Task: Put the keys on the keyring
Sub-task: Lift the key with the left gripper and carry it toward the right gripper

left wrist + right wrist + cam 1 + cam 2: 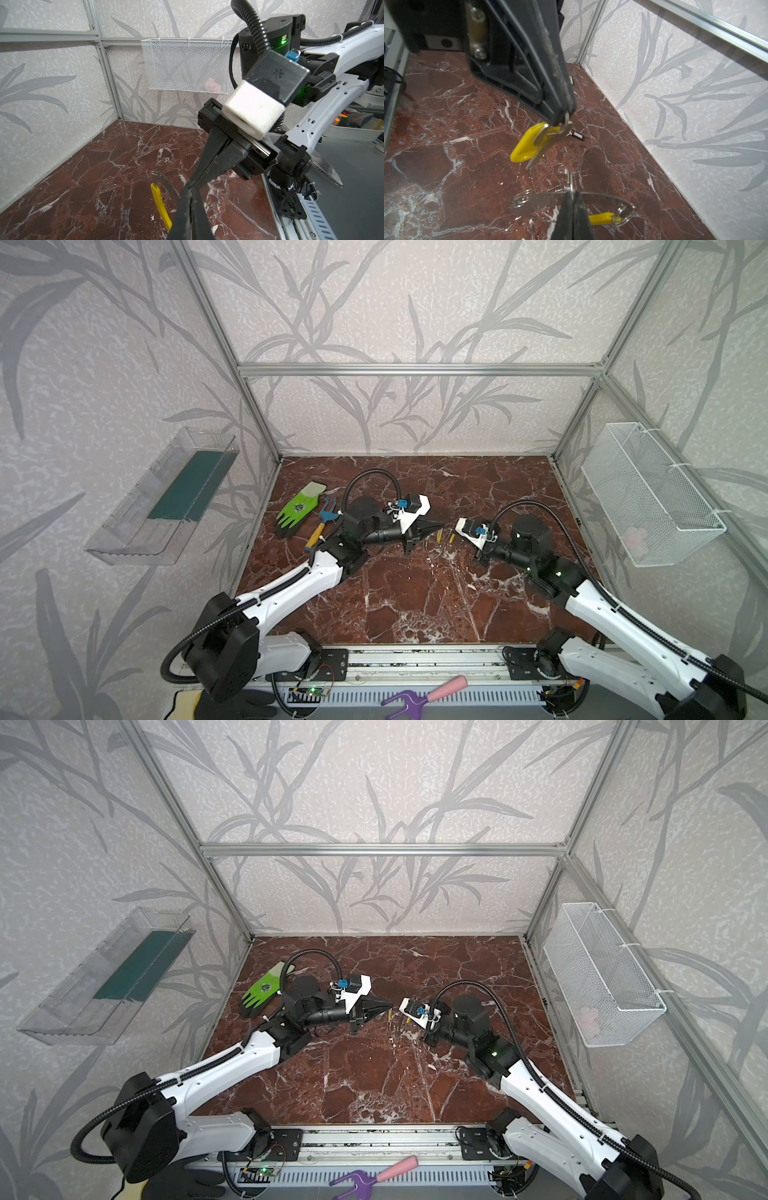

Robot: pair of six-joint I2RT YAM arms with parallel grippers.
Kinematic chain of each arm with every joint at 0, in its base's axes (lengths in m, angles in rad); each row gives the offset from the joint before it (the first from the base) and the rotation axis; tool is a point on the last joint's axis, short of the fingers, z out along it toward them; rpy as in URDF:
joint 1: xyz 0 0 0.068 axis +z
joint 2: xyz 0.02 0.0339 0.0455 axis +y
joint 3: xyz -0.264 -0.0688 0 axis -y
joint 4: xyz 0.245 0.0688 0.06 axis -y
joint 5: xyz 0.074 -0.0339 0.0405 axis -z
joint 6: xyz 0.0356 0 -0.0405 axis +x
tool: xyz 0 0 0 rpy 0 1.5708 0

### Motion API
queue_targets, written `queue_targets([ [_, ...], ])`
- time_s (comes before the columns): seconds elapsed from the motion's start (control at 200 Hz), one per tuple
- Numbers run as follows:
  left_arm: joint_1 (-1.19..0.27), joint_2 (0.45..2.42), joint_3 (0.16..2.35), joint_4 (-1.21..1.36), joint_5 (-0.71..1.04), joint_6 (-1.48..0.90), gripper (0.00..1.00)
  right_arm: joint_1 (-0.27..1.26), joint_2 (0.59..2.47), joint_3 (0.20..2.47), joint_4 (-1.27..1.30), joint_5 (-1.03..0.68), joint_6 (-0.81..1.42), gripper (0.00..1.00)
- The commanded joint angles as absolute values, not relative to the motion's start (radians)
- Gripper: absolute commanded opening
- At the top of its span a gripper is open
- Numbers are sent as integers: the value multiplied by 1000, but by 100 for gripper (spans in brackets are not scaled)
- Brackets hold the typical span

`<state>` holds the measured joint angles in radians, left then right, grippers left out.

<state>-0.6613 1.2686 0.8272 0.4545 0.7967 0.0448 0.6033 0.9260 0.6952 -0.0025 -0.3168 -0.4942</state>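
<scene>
Counted two keys. Yellow-tagged key [542, 143] pinched at its head in left hand [565, 113], clamped tight on it, hanging clear of the worktop [415, 605], with the tag [525, 145] dangling alongside. Black-fob key [576, 134] lying flat on the worktop beyond the left hand, toward the wall; not made out in the top views.

Counted one keyring [522, 199]: thin grey loop, gripped on its rim by right hand [572, 197], closed tight on the wire, held off the worktop and roughly level. Yellow piece [600, 218] hanging from a small ring on the loop. Held key just above the loop; touching or not, cannot tell.

Two hands, tip to tip near mid-worktop in both top views. Right hand's tips hidden there under its own camera housing [467, 529].

Around:
- One green glove [297, 510] and one blue-headed tool [322, 522] with a yellow handle just beside it, both at left rear of worktop, well apart from the keys.
- One white mesh basket [652, 497] on right wall.
- One clear bin [166, 497] on left wall.
- One purple-and-pink fork [419, 695] on the front rail, off the worktop.
</scene>
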Motion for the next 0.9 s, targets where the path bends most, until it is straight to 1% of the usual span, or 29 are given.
queue_targets([
  [0.0, -678, 1276, 876, 417, 757, 75, 0, 608, 925, 760, 12, -279, -473, 0],
  [0.225, -692, 1287, 889, 392, 706, 103, 0, 608, 930, 770, 30, -297, -436, 0],
  [0.445, -706, 1295, 881, 426, 633, 114, 0, 608, 931, 772, 28, -310, -421, 0],
  [0.895, -721, 1305, 877, 462, 631, 107, 0, 611, 960, 800, 3, -298, -393, 0],
])
